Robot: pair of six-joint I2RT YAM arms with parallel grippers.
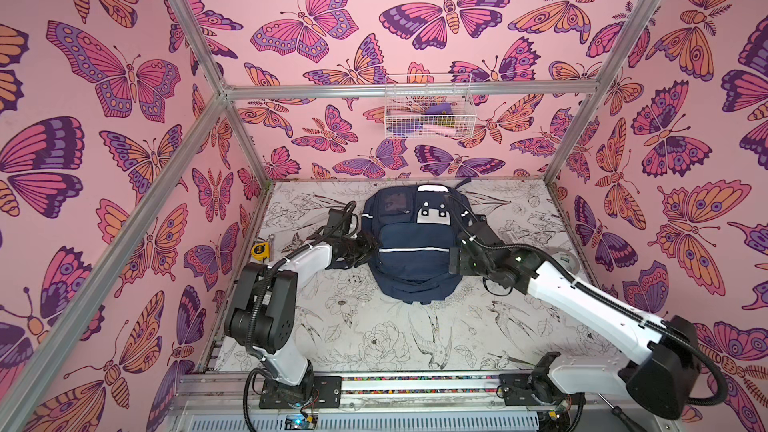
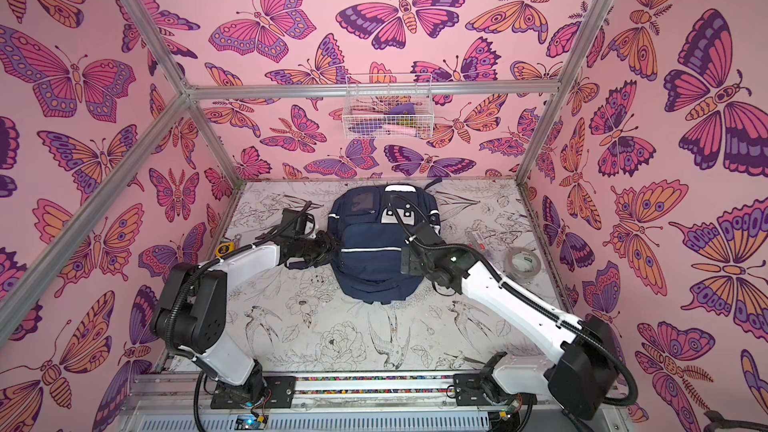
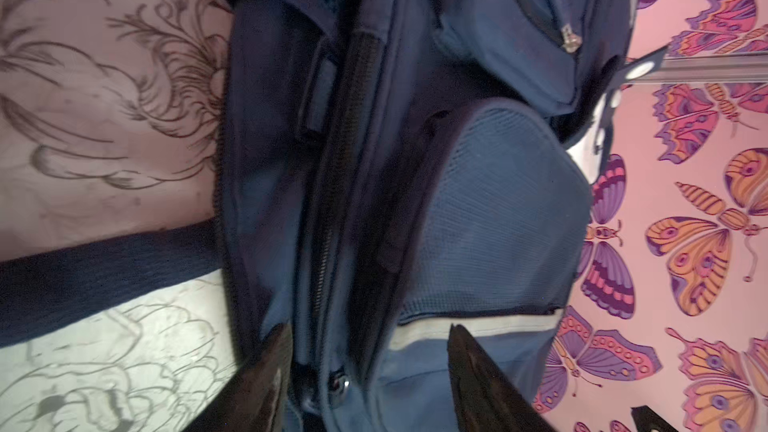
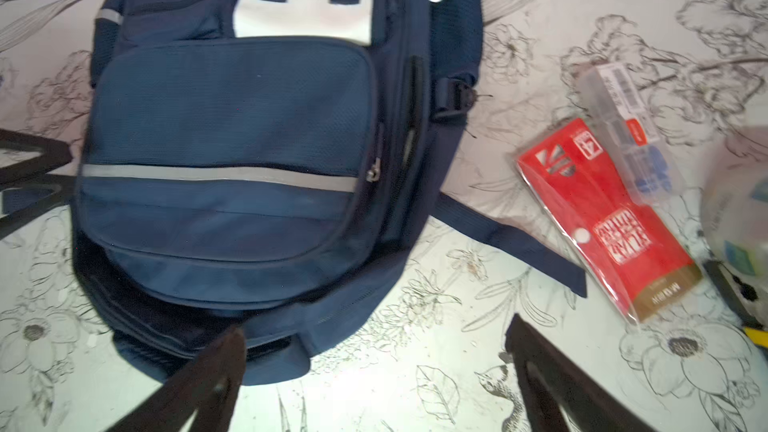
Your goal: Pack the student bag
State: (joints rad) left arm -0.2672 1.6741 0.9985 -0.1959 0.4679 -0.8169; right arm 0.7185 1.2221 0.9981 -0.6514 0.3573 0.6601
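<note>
A wire basket (image 1: 390, 126) on the back wall holds purple and pink things, too small to name. The bag (image 1: 411, 243) lies flat on the counter (image 1: 374, 338), nearer the back edge, front up and front pocket closed. Its long axis runs front to back, top towards the back wall. The left fingers (image 3: 270, 363) straddle its left side zip, partly apart; whether they grip it I cannot tell. The right fingers (image 4: 224, 363) stand wide and empty over its near right corner.

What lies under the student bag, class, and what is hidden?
The student bag lies flat on the flower-printed table; a navy strap sticks out from beneath it. Whatever else lies underneath is covered.
</note>
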